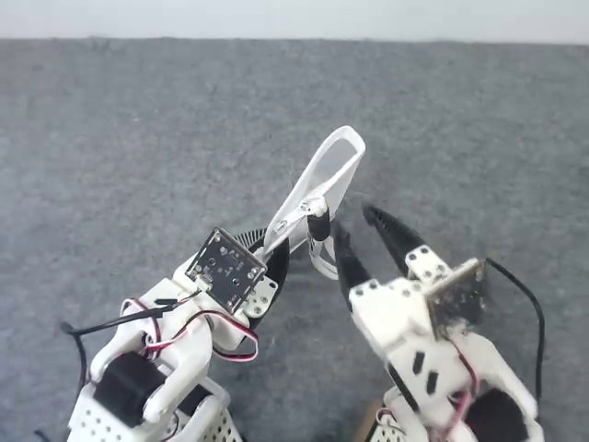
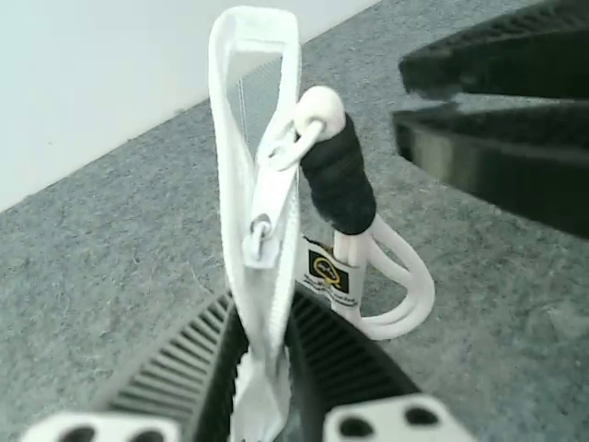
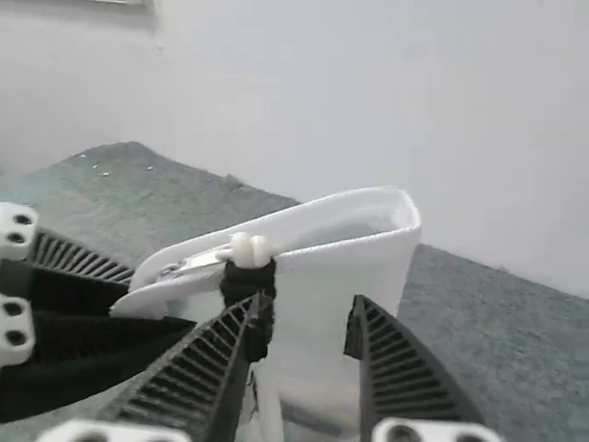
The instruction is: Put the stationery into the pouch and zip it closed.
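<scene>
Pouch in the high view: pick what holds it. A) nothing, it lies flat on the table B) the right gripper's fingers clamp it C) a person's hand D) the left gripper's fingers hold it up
D: the left gripper is shut on the lower end of the white pouch, holding it up; the right gripper stands open beside it.

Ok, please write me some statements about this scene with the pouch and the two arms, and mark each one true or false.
1. The left gripper holds the pouch up off the table. True.
2. The right gripper is shut on the pouch. False: its fingers are open, close to the zip pull.
3. The pouch is black. False: it is white.
4. The cord on the zip pull carries a black bead. True.
</scene>
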{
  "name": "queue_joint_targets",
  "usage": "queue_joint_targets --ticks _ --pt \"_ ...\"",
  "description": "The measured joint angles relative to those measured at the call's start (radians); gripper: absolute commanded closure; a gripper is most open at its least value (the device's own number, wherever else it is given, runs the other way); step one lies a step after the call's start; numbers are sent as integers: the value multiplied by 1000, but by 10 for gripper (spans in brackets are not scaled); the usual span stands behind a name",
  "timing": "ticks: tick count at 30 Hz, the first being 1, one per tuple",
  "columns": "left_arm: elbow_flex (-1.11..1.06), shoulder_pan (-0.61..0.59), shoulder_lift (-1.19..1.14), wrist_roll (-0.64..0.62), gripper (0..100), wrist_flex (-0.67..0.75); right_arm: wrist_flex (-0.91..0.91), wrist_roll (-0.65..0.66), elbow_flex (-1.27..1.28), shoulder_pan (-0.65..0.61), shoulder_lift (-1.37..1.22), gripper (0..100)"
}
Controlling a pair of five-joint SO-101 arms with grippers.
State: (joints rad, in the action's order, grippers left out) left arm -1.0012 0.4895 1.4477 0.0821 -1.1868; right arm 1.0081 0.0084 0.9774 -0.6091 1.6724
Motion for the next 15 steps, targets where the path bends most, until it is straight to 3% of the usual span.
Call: queue_joint_targets --ticks 7,15 --pt "0 0 0 0 991 0 63 0 -49 -129 2 843" --pt "0 0 0 0 991 0 -81 0 28 -135 -86 843"
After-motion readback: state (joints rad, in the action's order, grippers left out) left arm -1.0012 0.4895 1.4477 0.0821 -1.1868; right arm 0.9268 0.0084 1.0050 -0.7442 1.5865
